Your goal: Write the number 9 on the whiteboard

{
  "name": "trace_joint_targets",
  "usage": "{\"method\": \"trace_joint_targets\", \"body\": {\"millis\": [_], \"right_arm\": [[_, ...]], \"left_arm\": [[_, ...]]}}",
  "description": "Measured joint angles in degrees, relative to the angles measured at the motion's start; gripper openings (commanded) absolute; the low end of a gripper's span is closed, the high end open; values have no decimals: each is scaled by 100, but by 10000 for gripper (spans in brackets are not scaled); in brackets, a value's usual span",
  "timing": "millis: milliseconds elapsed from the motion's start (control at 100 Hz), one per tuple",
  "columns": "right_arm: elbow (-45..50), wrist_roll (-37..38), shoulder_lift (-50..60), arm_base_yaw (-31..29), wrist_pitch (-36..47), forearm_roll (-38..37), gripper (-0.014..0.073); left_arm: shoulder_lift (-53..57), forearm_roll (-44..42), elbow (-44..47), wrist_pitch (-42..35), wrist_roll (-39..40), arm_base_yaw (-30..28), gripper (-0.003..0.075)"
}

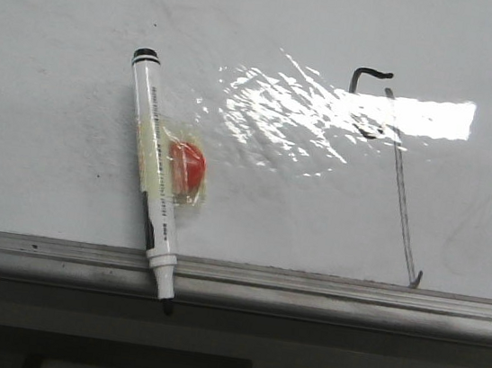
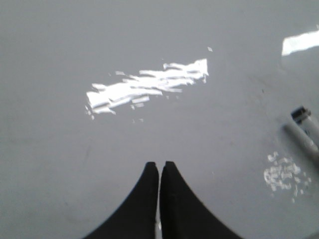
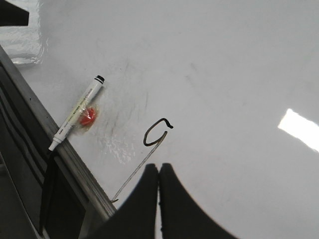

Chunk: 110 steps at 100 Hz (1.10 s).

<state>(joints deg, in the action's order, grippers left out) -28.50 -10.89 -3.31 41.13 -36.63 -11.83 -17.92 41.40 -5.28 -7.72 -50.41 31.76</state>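
The whiteboard [image 1: 75, 107] fills the front view, glossy with a glare patch. The number 9 [image 1: 398, 168] is drawn on it at the right: a small open hooked loop, a long slanted stem and an end tick near the ledge. It also shows in the right wrist view [image 3: 152, 144]. A white marker [image 1: 152, 182] with a red blob taped to it lies on the board at the left, its tip over the ledge. My left gripper [image 2: 160, 165] is shut and empty over bare board. My right gripper [image 3: 159, 167] is shut and empty beside the 9's stem.
A grey metal ledge [image 1: 323, 289] runs along the board's near edge, with dark space below it. The marker's cap end shows at the edge of the left wrist view [image 2: 305, 127]. The marker also shows in the right wrist view [image 3: 77, 113].
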Motion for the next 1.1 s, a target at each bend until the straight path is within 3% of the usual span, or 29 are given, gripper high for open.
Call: {"method": "trace_joint_targets", "body": {"millis": [130,220,320,630,1100], "right_arm": [[0,0,0,0,0,0,-41],[0,0,0,0,0,0,-41],[0,0,0,0,0,0,-41],[9,0,0,0,0,0,-41],[9,0,0,0,0,0,-41]], "left_arm": [[171,-2924,194,927,3075,-703,-20],[457,-3698,362,1282,4189,-1021,-20],[931,-4013,532,1488,4807,-1361,-20],[1815,-4078,532,2665,5182,-1838,-20],[1815,-4054,528,2714,5198,-1850,-20]]}}
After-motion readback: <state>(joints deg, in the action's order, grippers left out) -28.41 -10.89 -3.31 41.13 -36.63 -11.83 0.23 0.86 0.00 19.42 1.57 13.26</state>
